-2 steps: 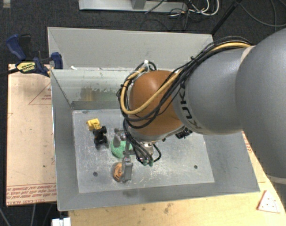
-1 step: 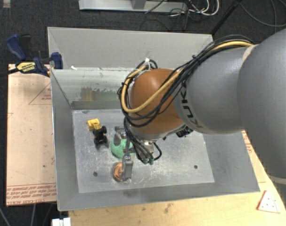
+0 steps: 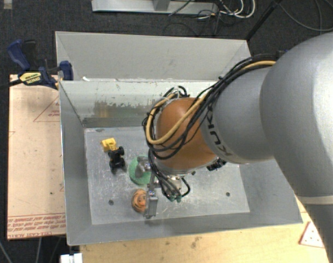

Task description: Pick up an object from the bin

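- The arm (image 3: 254, 125) comes into the grey bin (image 3: 73, 147) from 3 o'clock.
- The claw (image 3: 151, 204) is at the bin's 6 o'clock. I cannot tell if it is apart or together.
- A green disc (image 3: 136, 171) lies at its 11 o'clock.
- An orange ball (image 3: 137, 200) sits just beside the claw, at its 9 o'clock.

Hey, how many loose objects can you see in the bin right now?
4: a yellow block at left, a black piece below it, a green disc right of that, an orange-brown ball beside the gripper. The arm may hide others.

bin (image 3: 100, 193): grey metal, matt, scuffed | wrist cover (image 3: 180, 127): orange, smooth, glossy | green disc (image 3: 135, 172): smooth plastic
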Motion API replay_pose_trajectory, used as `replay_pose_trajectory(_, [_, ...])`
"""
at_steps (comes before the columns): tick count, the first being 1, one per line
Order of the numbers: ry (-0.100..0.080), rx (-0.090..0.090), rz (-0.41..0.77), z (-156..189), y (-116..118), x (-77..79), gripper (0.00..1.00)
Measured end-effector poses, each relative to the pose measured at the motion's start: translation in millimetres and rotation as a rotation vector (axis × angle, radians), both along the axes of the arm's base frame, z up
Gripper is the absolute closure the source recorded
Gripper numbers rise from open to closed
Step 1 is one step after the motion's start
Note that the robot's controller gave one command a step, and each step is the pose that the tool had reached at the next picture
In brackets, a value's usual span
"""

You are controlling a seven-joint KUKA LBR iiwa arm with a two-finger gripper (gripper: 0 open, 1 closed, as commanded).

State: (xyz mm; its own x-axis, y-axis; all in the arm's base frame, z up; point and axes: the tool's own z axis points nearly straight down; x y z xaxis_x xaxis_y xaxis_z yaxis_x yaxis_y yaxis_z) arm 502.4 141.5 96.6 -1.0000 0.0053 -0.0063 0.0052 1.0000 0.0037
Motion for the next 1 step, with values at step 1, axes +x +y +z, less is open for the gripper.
replay_pose_trajectory(1, [-0.004, 0.002, -0.092, -17.9, -16.8, 25.1, 1.0])
